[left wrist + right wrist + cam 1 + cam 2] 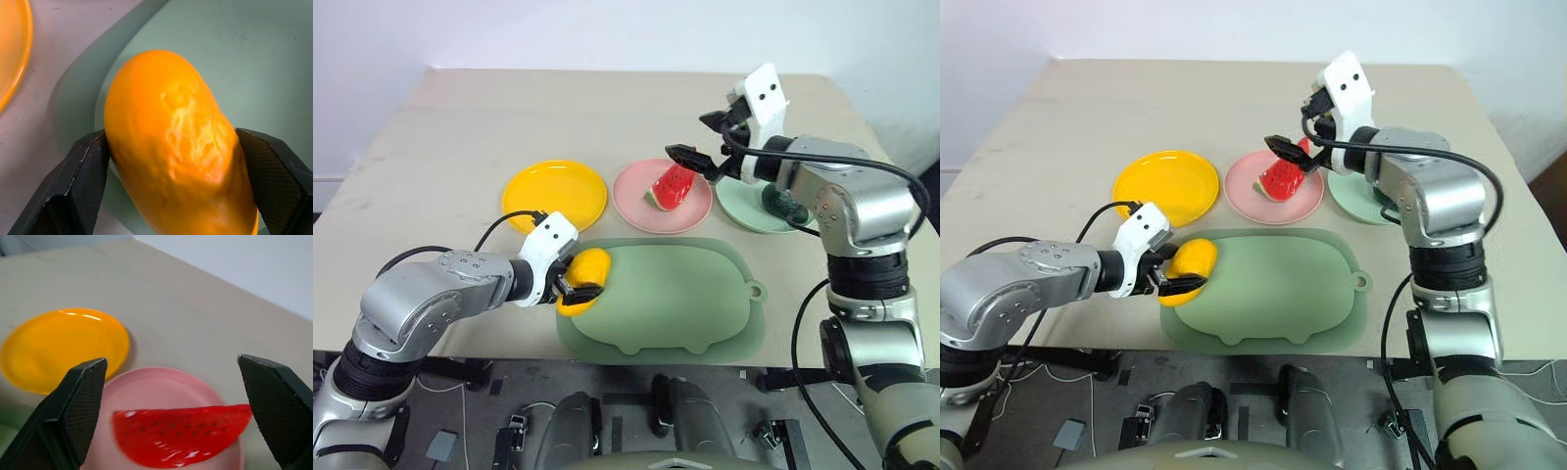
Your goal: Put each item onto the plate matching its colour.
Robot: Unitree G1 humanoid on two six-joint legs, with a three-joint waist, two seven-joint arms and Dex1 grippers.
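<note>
My left gripper (pixel 576 285) is shut on the yellow mango (pixel 586 270) at the left edge of the pig-shaped board (pixel 675 299). In the left wrist view both fingers (pixel 87 186) press against the mango's (pixel 171 142) sides. The red watermelon slice (pixel 672 186) lies on the pink plate (pixel 646 209). The dark green avocado (pixel 784 205) sits on the light green plate (pixel 747 209), partly hidden by my right arm. The yellow plate (pixel 555 194) holds nothing. My right gripper (pixel 695 137) hangs open above the pink plate, its fingers (pixel 80 399) wide apart over the watermelon (pixel 181 433).
The pale green board lies along the table's near edge, in front of the three plates. Bare tabletop (pixel 607 108) stretches behind the plates to the far edge. My right forearm (pixel 842 191) reaches over the light green plate.
</note>
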